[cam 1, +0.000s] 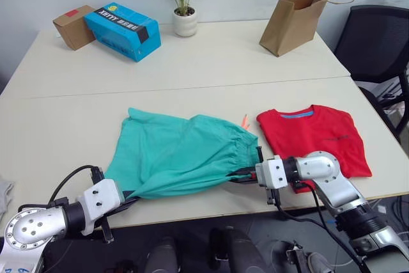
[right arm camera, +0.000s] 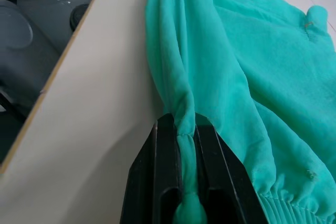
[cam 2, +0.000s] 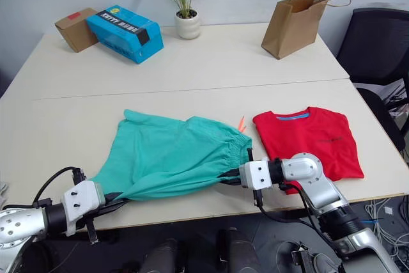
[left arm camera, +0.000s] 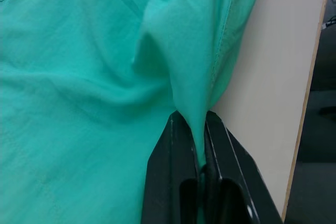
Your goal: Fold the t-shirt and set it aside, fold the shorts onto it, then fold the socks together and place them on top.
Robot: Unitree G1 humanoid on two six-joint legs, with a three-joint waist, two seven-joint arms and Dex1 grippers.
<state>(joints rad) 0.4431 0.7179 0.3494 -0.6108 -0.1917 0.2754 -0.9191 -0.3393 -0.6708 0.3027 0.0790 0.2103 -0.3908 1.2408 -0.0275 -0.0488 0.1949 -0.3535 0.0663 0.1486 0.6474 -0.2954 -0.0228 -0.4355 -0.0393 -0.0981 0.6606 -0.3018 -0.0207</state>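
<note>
The teal shorts [cam 1: 179,155] lie spread in the middle of the table near its front edge, with an orange drawstring tip [cam 1: 244,120] showing at the waistband. My left gripper [cam 1: 128,200] is shut on the shorts' near left corner [left arm camera: 202,166]. At the waistband end, my right gripper [cam 1: 240,176] is shut on a bunched fold of the same shorts [right arm camera: 184,129]. The red t-shirt [cam 1: 316,133] lies folded flat just right of the shorts, beside my right arm. A bit of grey fabric, probably the socks [cam 1: 3,191], peeks in at the far left edge.
Along the back of the table [cam 1: 211,62] stand a brown cardboard box [cam 1: 73,27], a blue box [cam 1: 124,30], a potted plant [cam 1: 184,14] and a brown paper bag [cam 1: 294,23]. A black chair [cam 1: 377,43] is at the right.
</note>
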